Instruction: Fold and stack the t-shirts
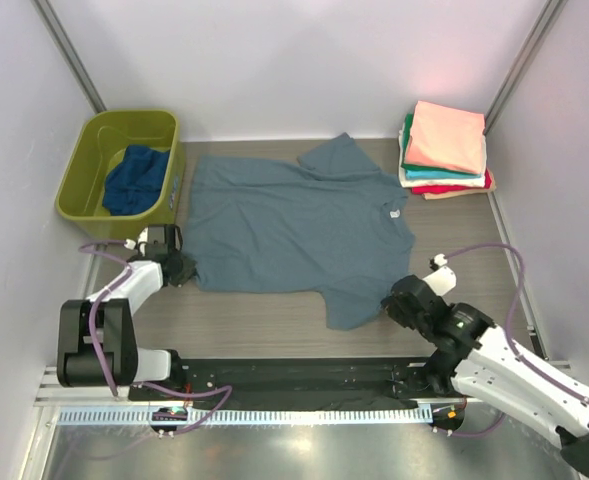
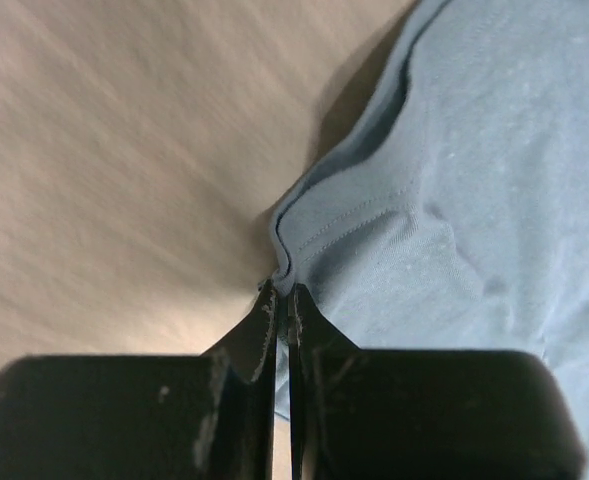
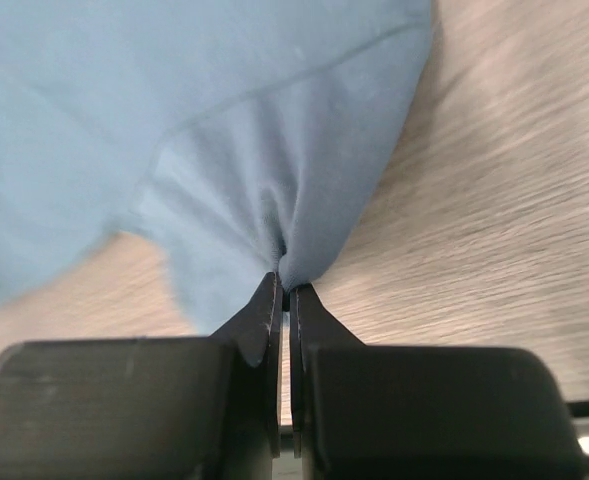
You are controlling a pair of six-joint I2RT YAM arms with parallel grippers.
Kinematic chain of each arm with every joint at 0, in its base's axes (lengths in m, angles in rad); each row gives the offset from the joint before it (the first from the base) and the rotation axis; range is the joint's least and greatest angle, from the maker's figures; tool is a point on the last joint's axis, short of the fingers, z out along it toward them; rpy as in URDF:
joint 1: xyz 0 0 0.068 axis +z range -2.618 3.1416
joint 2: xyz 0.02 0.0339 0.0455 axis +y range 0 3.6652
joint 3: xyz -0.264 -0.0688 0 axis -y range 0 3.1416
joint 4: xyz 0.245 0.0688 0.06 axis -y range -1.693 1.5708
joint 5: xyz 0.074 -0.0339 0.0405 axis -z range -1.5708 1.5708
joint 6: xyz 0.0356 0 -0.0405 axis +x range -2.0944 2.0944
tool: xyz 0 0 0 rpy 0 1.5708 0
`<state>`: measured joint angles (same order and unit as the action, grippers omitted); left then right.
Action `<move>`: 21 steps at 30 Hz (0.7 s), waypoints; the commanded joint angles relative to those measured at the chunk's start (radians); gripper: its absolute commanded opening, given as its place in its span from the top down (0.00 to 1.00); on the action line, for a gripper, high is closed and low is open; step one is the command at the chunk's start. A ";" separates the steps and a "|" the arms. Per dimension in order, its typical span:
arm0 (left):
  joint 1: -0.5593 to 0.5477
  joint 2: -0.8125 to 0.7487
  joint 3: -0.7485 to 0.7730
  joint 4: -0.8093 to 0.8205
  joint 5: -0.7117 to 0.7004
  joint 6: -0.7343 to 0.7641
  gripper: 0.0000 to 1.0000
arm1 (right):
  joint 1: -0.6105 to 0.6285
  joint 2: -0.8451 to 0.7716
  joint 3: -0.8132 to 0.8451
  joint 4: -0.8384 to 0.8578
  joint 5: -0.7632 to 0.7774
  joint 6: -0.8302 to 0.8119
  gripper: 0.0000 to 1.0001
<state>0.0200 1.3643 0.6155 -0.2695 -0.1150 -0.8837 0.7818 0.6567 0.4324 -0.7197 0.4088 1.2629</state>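
The top external view alone shows the whole layout. The dusty grey-blue t-shirt (image 1: 294,225) lies spread flat on the table (image 1: 254,320) between the 2 tools. The left gripper (image 1: 184,268) sits at the shirt's near left hem corner and the right gripper (image 1: 389,300) at its near sleeve. Beyond the left gripper stands an olive-green tub (image 1: 74,185) with the dark navy t-shirt (image 1: 134,180) crumpled inside. Well beyond the right gripper is a folded stack: the salmon pink t-shirt (image 1: 446,135) on top, then teal (image 1: 407,135), white (image 1: 414,178) and red (image 1: 454,187) edges below. A small white neck tag (image 1: 395,212) shows on the spread shirt, too small to read.

The left wrist view shows what the top view cannot: the left jaws are clenched on the stitched hem corner, with bare table to their left.

The right wrist view shows the right jaws pinched on a puckered fold of sleeve cloth, with bare table to their right. No writing can be read in either wrist view.
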 commanded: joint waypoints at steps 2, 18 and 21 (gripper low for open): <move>-0.011 -0.083 -0.020 -0.083 0.086 -0.012 1.00 | 0.004 -0.080 0.104 -0.219 0.153 0.027 0.99; -0.038 -0.067 0.354 -0.364 0.071 0.017 1.00 | -0.192 0.361 0.472 0.035 0.090 -0.412 0.99; -0.034 0.031 0.456 -0.381 0.063 0.012 1.00 | -0.303 0.441 0.538 0.132 -0.013 -0.483 0.99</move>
<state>-0.0174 1.3178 0.9905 -0.6102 -0.0360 -0.8783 0.5629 1.0561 0.8886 -0.7208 0.4831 0.9234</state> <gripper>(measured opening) 0.015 0.047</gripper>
